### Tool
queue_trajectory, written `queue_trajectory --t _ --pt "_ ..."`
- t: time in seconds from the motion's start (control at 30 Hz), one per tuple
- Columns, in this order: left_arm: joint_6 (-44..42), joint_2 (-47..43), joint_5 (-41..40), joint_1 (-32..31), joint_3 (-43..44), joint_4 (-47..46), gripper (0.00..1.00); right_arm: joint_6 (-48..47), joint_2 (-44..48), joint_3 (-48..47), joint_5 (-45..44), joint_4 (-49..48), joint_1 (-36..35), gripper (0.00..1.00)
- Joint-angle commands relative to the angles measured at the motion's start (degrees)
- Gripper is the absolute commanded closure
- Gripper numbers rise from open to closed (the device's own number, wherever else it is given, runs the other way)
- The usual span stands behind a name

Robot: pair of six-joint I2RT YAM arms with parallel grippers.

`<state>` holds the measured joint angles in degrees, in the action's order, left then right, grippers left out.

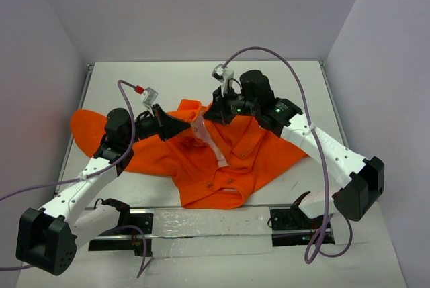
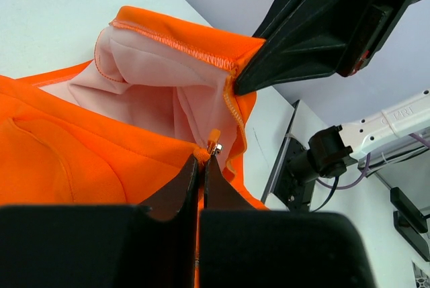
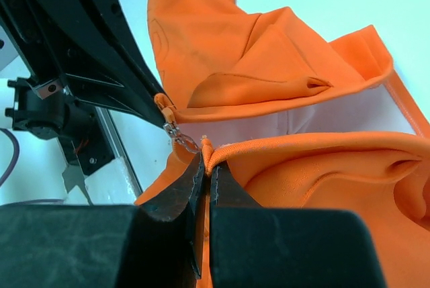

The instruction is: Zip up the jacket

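Black left gripper (image 2: 203,162) pinches the small metal zipper pull (image 2: 213,147), right gripper (image 3: 207,162) the bright orange fabric jacket (image 3: 269,53) edge — slack pale pink lining (image 2: 154,93) may jam it

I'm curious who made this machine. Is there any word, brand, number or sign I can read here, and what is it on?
"I2RT": small grey letters on the white segment of the right arm, seen in the left wrist view. They are blurred, so this reading is unsure.
The jacket shows no readable print or label.
Nothing else in any view is readable.
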<state>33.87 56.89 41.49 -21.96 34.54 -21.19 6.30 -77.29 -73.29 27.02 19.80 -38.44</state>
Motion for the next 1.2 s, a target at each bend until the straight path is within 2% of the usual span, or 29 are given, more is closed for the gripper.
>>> queue_trajectory --t 0.0,1.17 --pt "-0.1 -0.4 2.1 0.2 2.8 -3.3 1.0 -2.5 -1.0 -4.0 1.9 -0.2 -1.8 1.0" --pt "-1.1 -0.9 3.2 -0.3 4.0 -0.9 1.0 -7.7 -4.6 -6.9 3.2 4.8 -5.1 1.0"
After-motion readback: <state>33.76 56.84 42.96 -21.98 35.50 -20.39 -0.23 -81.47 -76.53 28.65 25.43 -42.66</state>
